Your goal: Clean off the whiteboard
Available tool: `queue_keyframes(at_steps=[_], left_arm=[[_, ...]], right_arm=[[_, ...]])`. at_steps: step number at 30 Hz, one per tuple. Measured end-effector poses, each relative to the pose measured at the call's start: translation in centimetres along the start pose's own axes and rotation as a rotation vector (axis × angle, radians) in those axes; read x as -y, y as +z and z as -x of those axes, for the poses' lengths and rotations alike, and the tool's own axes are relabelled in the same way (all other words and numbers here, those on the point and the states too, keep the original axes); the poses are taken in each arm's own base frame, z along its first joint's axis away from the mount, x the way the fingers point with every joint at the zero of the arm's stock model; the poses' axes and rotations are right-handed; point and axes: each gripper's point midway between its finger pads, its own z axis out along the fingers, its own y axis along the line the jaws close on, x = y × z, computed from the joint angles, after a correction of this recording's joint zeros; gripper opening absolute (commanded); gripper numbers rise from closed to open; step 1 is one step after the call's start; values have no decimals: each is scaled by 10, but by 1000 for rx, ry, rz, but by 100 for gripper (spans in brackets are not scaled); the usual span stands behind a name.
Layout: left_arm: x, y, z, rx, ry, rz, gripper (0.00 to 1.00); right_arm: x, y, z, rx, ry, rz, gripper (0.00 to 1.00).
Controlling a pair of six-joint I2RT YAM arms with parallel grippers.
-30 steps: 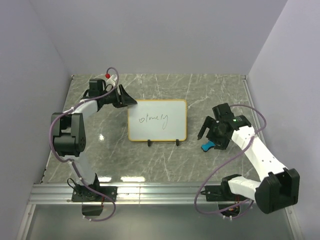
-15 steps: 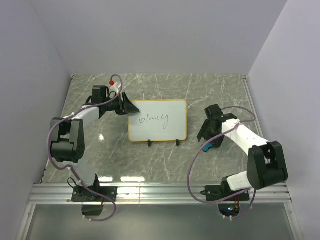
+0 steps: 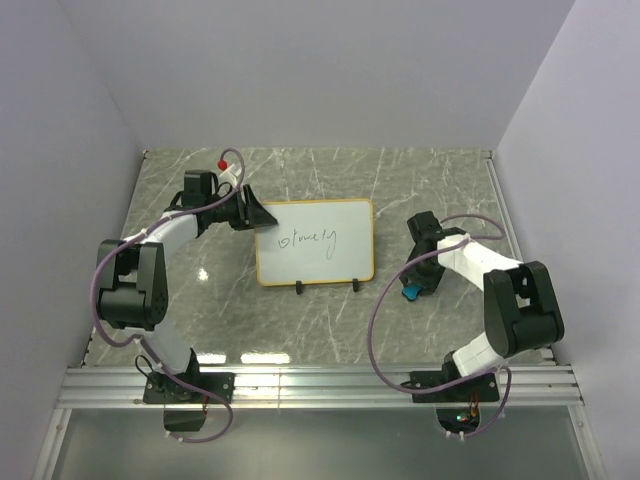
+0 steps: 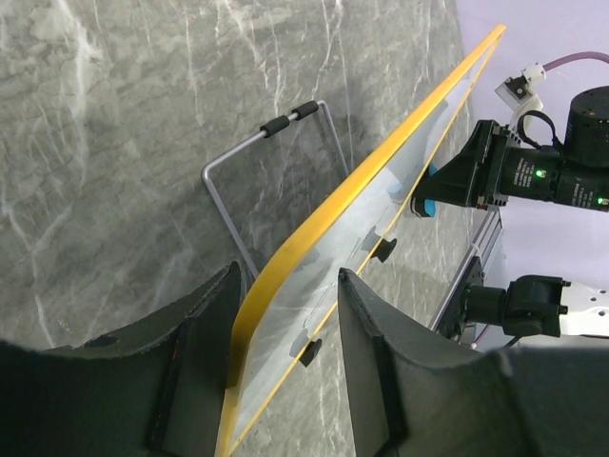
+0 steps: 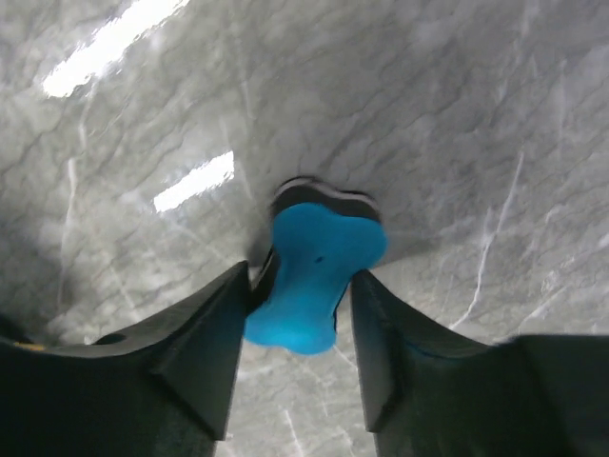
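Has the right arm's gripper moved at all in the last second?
Yes. The right gripper has shifted slightly toward the whiteboard and come down onto the blue eraser, which stayed put; its jaws are now closing around it.

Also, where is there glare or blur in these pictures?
Top external: sharp and evenly lit, one small bright reflection on the table left of the whiteboard and two larger ones at its front edge. Right wrist: two bright glare streaks on the table; the blue eraser is sharp. Left wrist: no strong glare, bottom edge dark.

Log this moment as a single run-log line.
left tool astride whiteboard upper-left edge | right tool closing around blue eraser | writing unerased
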Motion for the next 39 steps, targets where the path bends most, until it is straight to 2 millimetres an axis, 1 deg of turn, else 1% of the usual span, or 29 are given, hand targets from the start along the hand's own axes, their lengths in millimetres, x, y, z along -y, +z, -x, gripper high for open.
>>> queue_keyframes(at_steps=[2, 3, 4, 5, 7, 8, 9, 10, 11, 15, 17, 19, 21, 23, 24, 25, 26, 28, 29, 31, 32, 33, 34, 35, 38, 39], left_arm=[[-1, 0, -1, -3, -4, 5, 50], [-1, 0, -2, -6, -7, 8, 48], [-2, 0, -2, -7, -10, 11, 48], [-3, 0, -3, -8, -12, 15, 47], [-3, 0, -3, -7, -12, 16, 45], [-3, 0, -3, -8, -12, 17, 43], [-3, 0, -3, -8, -11, 18, 35], [-3, 0, -3, -9, -13, 15, 33], [0, -1, -4, -14, -11, 0, 27], [15, 1, -8, -40, -4, -70, 12], [25, 0, -8, -50, 7, -119, 10], [30, 1, -7, -53, 18, -137, 9], [30, 1, -7, -53, 20, -138, 8], [30, 1, -7, -54, 20, -138, 6], [30, 1, -7, -54, 21, -139, 3], [31, 2, -8, -55, 21, -139, 2], [31, 2, -8, -55, 22, -140, 1], [31, 2, -9, -55, 23, -141, 0], [30, 3, -9, -55, 24, -141, 0], [30, 3, -11, -53, 24, -141, 0], [30, 3, -11, -53, 22, -139, 0], [30, 3, -11, -52, 22, -139, 0], [31, 3, -11, -52, 22, -137, 0], [31, 3, -11, -52, 22, -135, 0], [33, 5, -12, -55, 20, -134, 0], [34, 6, -13, -56, 19, -134, 0]], right_arm=[[2, 3, 1, 7, 4, -5, 46], [3, 5, 1, 10, 6, -9, 41], [5, 5, 1, 10, 6, -13, 38], [5, 6, 1, 11, 6, -16, 30], [5, 6, 3, 16, 4, -16, 19], [5, 6, 3, 18, 3, -16, 15], [5, 6, 3, 19, 5, -17, 7], [5, 6, 3, 19, 5, -17, 3], [5, 6, 3, 19, 4, -17, 0], [5, 4, 5, 24, 4, -14, 0], [0, -5, 9, 33, -3, -4, 0], [-13, -20, 20, 64, -9, 29, 0], [-36, -43, 37, 118, -22, 88, 0], [-68, -72, 57, 187, -38, 172, 0], [-83, -88, 65, 219, -50, 217, 0], [-99, -104, 71, 247, -61, 262, 0], [-113, -118, 74, 269, -74, 306, 0], [-141, -142, 74, 298, -110, 387, 0], [-158, -154, 72, 306, -135, 430, 0], [-189, -168, 62, 304, -191, 494, 0], [-209, -171, 54, 294, -227, 527, 0], [-223, -171, 47, 282, -253, 543, 0], [-240, -167, 37, 261, -289, 556, 0], [-251, -163, 29, 246, -315, 561, 0], [-280, -138, 0, 179, -398, 549, 0], [-286, -128, -10, 156, -423, 540, 0]])
